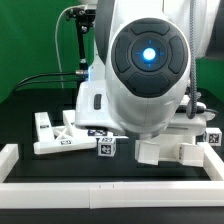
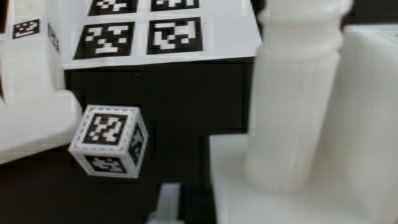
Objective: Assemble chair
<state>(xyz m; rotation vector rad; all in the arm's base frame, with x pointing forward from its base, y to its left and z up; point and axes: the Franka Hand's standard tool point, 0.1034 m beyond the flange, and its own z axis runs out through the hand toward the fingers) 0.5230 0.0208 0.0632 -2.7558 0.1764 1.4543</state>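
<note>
We judge the chair to be at an early stage: its white parts lie apart on the black bench (image 1: 28,105), and nothing resembling a seat with a back stands yet. Towards the exterior view's left sits a flat panel piece (image 1: 58,135) with cut-outs and cross-shaped ribs. Whether it is one part or several already joined, we cannot tell. Near it, just in front of the arm (image 1: 145,70), lies a small cube (image 1: 105,147) carrying a black-and-white tag. Under the arm sits a blocky white part (image 1: 160,152), and another tagged piece (image 1: 213,138) shows at the exterior view's right edge. Most of the joining seems left to do.

The wrist view looks at a rounded post (image 2: 294,90) rising from a flat white base. The cube stands apart from it, tilted a little. The marker board (image 2: 134,30) lies flat beyond them.

The arm's bulk hides the hand in the exterior view, and it barely shows in the wrist view. Its fingers are nearly together, and a white part seems to be held between them.

The parts look like smooth, matte, hard plastic, with squared edges except for the cylindrical post. The tags are crisp printed squares. A low white border rail (image 1: 100,190) runs along the bench's front.
</note>
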